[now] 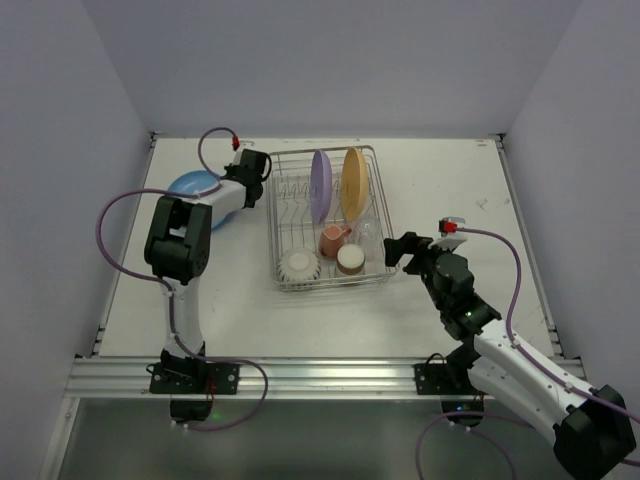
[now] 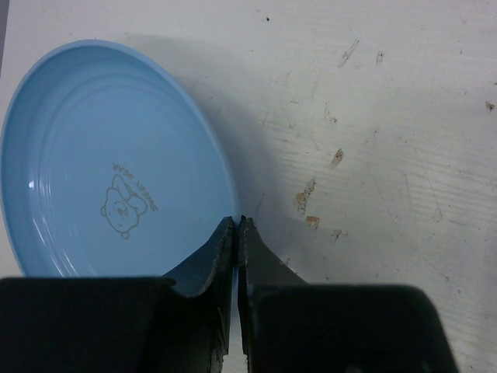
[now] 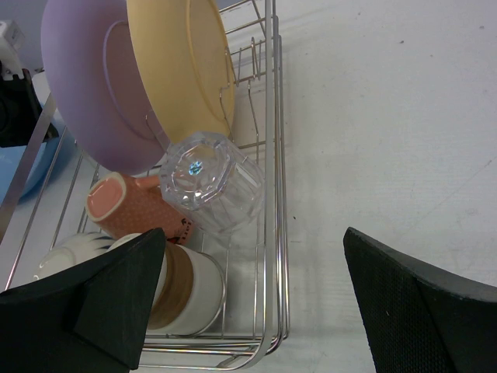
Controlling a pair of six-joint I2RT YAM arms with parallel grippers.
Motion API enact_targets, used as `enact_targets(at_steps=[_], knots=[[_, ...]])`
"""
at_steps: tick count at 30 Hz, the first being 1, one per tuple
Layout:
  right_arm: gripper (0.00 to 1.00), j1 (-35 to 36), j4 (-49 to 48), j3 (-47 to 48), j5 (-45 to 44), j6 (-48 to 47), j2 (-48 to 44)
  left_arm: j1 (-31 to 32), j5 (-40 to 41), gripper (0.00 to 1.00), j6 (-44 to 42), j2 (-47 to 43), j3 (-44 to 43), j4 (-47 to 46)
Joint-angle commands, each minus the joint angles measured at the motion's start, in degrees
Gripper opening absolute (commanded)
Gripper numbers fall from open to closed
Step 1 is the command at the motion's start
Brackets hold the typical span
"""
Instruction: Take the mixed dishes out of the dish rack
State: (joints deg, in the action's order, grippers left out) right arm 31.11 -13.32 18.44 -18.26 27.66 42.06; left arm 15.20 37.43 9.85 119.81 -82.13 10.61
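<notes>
- Blue plate (image 2: 101, 155): unloaded, on table (image 1: 450, 200), 9 o'clock of dish rack (image 1: 300, 151).
- Left gripper (image 2: 237, 225): closed on plate rim.
- Right gripper (image 3: 253, 233): wide open, empty, rack's 4 o'clock.
- Six dishes (image 1: 319, 185) still racked.

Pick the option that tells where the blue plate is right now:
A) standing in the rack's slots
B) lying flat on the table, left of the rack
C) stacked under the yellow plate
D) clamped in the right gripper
B: the blue plate lies flat on the table to the left of the dish rack, outside its wire walls.
</notes>
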Motion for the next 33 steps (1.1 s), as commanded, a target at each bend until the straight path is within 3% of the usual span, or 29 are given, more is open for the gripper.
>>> enact_targets(at_steps=[1, 4, 9, 15, 18, 21, 26, 30, 33], knots=[[0.99, 0.1, -1.4, 2.6, 0.5, 0.6, 0.4, 0.3, 0.7, 0.0, -0.4, 0.3, -2.9, 1.0], [0.99, 0.1, -1.3, 2.5, 0.5, 0.6, 0.3, 0.3, -0.6, 0.11, -0.3, 0.7, -3.3, 1.6], [0.99, 0.1, -1.3, 2.4, 0.4, 0.6, 0.0, 0.3, -2.9, 0.17, -0.4, 1.0, -3.8, 1.8], [0.99, 0.1, -1.3, 2.6, 0.2, 0.5, 0.3, 0.3, -3.2, 0.34, -0.2, 0.7, -4.0, 2.2], [0.99, 0.2, -1.3, 2.6, 0.2, 0.3, 0.3, 0.3, -3.1, 0.43, 0.6, -0.4, -3.5, 2.3], [0.99, 0.1, -1.4, 2.6, 0.2, 0.4, 0.5, 0.3, -5.1, 0.59, 1.4, -2.6, -2.2, 2.1], [0.99, 0.1, -1.3, 2.7, 0.3, 0.4, 0.7, 0.2, -7.9, 0.7, 2.3, -7.9, 0.2, 0.2], [0.99, 0.1, -1.5, 2.7, 0.3, 0.4, 0.7, 0.2, -7.3, 0.9, 2.5, -10.5, 2.8, -1.7], [0.99, 0.1, -1.6, 2.7, 0.4, 0.4, 0.9, 0.2, -7.0, 0.96, 4.1, -12.5, 4.4, -1.6]])
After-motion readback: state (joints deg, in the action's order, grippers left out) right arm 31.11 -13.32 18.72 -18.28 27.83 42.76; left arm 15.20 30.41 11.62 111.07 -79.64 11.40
